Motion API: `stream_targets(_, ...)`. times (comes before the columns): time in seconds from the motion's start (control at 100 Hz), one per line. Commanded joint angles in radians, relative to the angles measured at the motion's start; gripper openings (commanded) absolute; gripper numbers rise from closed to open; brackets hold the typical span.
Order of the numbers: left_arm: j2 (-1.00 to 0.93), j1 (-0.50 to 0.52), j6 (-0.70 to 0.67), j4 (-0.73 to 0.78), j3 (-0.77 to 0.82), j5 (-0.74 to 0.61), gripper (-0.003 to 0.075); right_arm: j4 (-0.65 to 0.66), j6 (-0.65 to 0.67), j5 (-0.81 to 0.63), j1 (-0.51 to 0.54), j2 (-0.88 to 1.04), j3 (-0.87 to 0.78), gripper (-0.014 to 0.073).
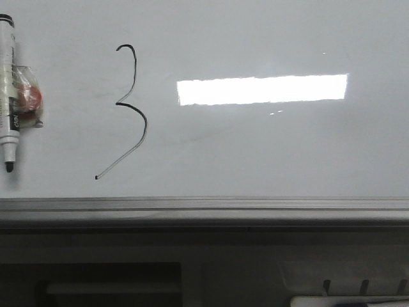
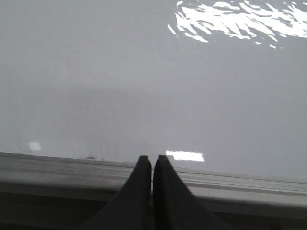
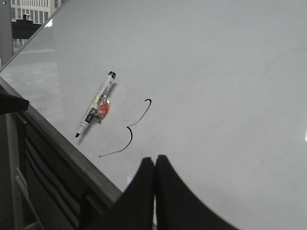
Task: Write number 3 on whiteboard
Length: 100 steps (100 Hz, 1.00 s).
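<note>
1. Both pincers sit nearest: the left gripper (image 2: 152,160) and right gripper (image 3: 154,163) are pressed closed and hold nothing.
2. Beyond the grey edge strip (image 1: 204,206), the whiteboard (image 1: 287,147) looks stiff and slippery.
3. The number 3 (image 1: 130,105) stands finished left of centre.
4. Farthest left lies the marker (image 1: 9,89) (light, best gripped mid-barrel).

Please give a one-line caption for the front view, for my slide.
A black 3 drawn on the whiteboard, with the marker lying left of it.
</note>
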<state>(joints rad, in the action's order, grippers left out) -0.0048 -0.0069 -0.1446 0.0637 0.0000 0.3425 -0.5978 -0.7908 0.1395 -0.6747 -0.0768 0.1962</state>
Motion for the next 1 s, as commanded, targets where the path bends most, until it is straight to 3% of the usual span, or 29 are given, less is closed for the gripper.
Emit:
stream_targets(0.0, -0.023, -0.008, -0.008, -0.016, 0.011, -0.056, -0.002, -0.009, -0.003, -0.069, 0.005, -0.01, 0.025, -0.0048)
stream_targets(0.42, -0.023, -0.008, -0.008, -0.016, 0.011, -0.056, -0.002, 0.011, 0.013, -0.11, 0.005, -0.01, 0.015, -0.0048)
stream_targets(0.5, -0.023, -0.008, -0.008, -0.016, 0.011, -0.056, -0.002, 0.162, 0.149, -0.125, 0.005, -0.01, 0.015, -0.0048)
stream_targets(0.7, -0.023, -0.008, -0.008, -0.016, 0.011, -0.056, -0.002, 0.65, 0.679, -0.126, 0.027, -0.01, 0.015, -0.0048)
stream_targets(0.84, -0.023, -0.008, -0.008, -0.016, 0.011, -0.056, -0.002, 0.694, 0.726, -0.126, 0.118, -0.01, 0.015, -0.0048)
stream_targets(0.99, -0.023, -0.008, -0.008, -0.016, 0.011, -0.056, -0.002, 0.694, 0.726, -0.126, 0.309, -0.01, 0.015, -0.0048)
